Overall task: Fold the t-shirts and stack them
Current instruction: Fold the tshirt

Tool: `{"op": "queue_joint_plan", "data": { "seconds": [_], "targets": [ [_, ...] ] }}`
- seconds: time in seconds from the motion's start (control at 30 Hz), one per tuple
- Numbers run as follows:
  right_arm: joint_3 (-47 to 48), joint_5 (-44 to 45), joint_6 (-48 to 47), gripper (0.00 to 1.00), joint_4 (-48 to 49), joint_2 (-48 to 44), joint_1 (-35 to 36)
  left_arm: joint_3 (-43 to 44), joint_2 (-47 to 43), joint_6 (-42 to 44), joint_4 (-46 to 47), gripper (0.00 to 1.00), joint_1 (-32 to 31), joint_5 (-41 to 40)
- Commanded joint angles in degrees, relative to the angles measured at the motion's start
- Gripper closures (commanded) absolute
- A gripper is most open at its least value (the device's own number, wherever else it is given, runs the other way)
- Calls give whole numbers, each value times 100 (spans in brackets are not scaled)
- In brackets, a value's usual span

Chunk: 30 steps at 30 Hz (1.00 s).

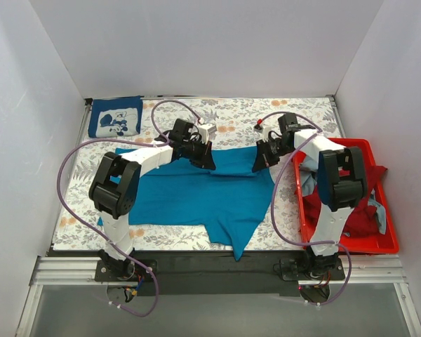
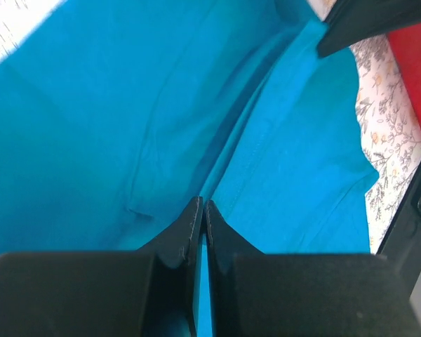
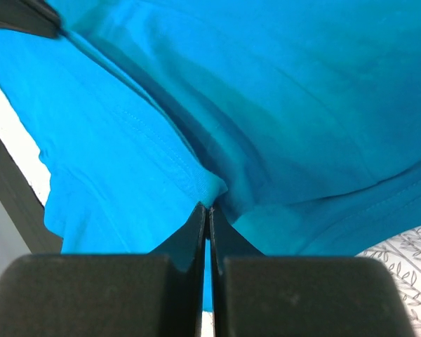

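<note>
A plain teal-blue t-shirt [image 1: 196, 193] lies spread over the middle of the table, one corner hanging toward the near edge. My left gripper [image 1: 205, 161] is shut on a raised fold short of its far edge, a little right of centre; in the left wrist view the closed fingertips [image 2: 203, 208] pinch the teal cloth [image 2: 126, 126]. My right gripper [image 1: 261, 163] is shut on the far right edge; in the right wrist view its tips [image 3: 209, 210] pinch a bunched fold of the cloth [image 3: 281, 105]. A folded navy t-shirt with a white graphic [image 1: 115, 117] lies at the far left corner.
A red plastic bin [image 1: 382, 242] at the right holds dark red [image 1: 361, 217] and pale blue-grey [image 1: 307, 181] shirts. The table has a floral cover [image 1: 231, 112]. White walls enclose the left, far and right sides.
</note>
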Motion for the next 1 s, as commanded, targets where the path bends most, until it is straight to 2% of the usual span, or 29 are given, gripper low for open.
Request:
{"op": "queue_joint_plan", "data": {
  "seconds": [0.0,0.33,0.57,0.8,0.97],
  "targets": [
    [-118,-202,-276,99,-56,-371,20,-279,-470,-90,22,100,-68,62],
    [-339,-27,-505,99,-127,-345,108,-667,-514,-170,145,100,-121,-43],
    [205,219,-540,99,-136,-108,99,-264,-374,49,154,100,-121,-315],
    [628,421,-584,99,-127,243,108,44,-92,357,163,100,-112,-1044],
    [733,632,-575,99,-109,551,99,124,188,401,171,100,-112,-1133]
  ]
}}
